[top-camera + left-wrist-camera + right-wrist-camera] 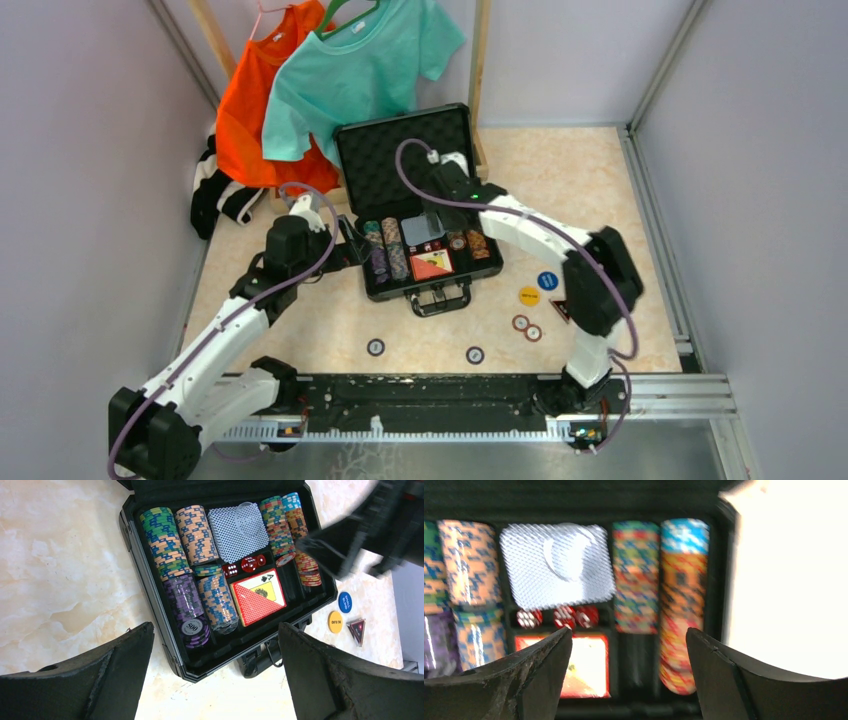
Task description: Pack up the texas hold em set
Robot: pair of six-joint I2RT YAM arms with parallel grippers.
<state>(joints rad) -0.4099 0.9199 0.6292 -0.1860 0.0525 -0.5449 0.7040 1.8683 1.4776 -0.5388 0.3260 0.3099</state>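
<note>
Four loose poker chips [376, 347] on desk [300, 330]: thin, stiff, likely slippery; pinch across rim. Spread wide, empty: left end effector [215, 630], right end effector [629, 632].

This is a robotics lab test cell. Plain grey partition walls [90, 150] box in a marble-patterned desk [300, 320], and an aluminium rail [680, 398] runs along its near edge, where the left arm [215, 345] and right arm [540, 235] are bolted. At the back, an orange T-shirt [245, 110] and a teal T-shirt [350, 70] hang from a wooden frame [482, 60].
</note>
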